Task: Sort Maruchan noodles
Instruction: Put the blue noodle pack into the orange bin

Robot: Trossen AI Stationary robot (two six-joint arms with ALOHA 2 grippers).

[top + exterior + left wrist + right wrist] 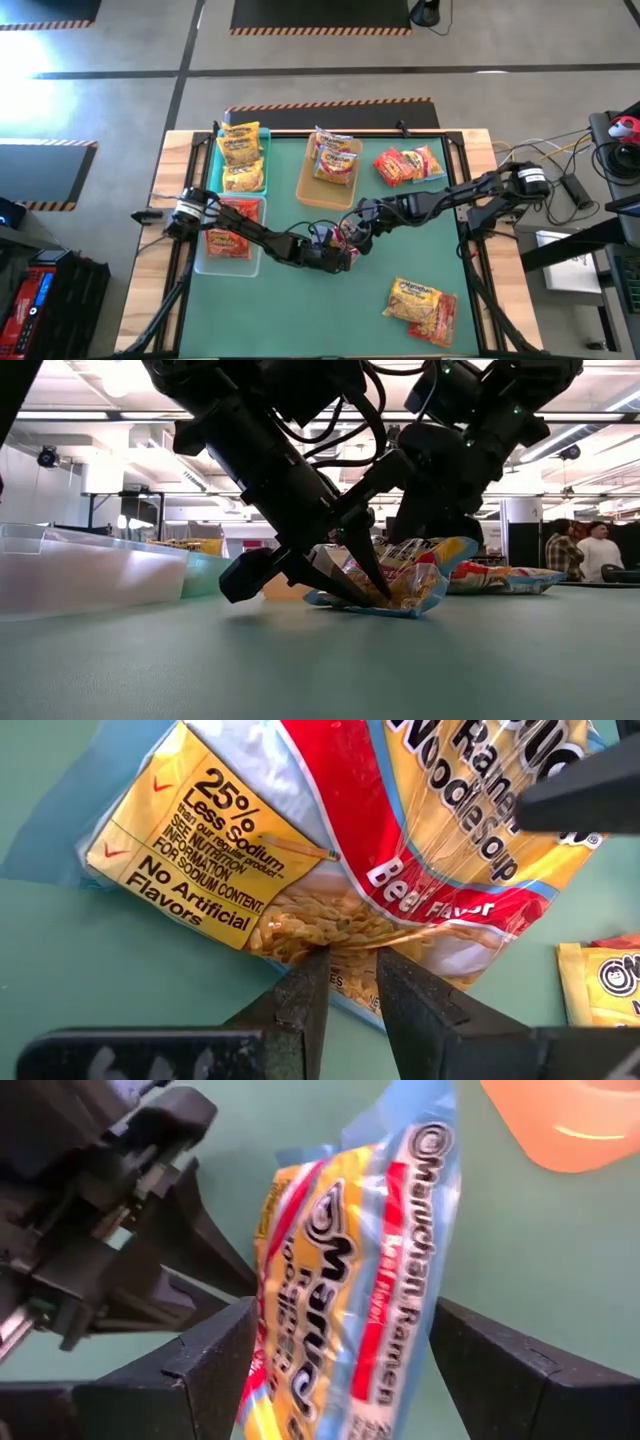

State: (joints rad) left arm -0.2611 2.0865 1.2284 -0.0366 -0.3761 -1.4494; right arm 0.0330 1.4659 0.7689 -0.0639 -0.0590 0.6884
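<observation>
Sorting is partway, I judge: the green table (pixel 300 310) carries a teal tray (pixel 218 160) with yellow packets (pixel 241 143), a clear tray (pixel 200 262) with red packets (pixel 232 240) and a tan tray (pixel 305 190) with orange-and-red packets (pixel 335 157). Loose packets (pixel 408 165) lie beyond the right arm and a second loose pile (pixel 425 305) lies well apart on its near side. Left gripper (pixel 340 262) pinches the edge of a beef-flavour packet (pixel 400 850), fingers (pixel 300 995) nearly together on the plastic. Right gripper (pixel 362 215) stands wide, fingers (pixel 200 1360) either side of the same packet, not squeezing it. Low view shows the packet's edge on the table; both wrist views read the label.
</observation>
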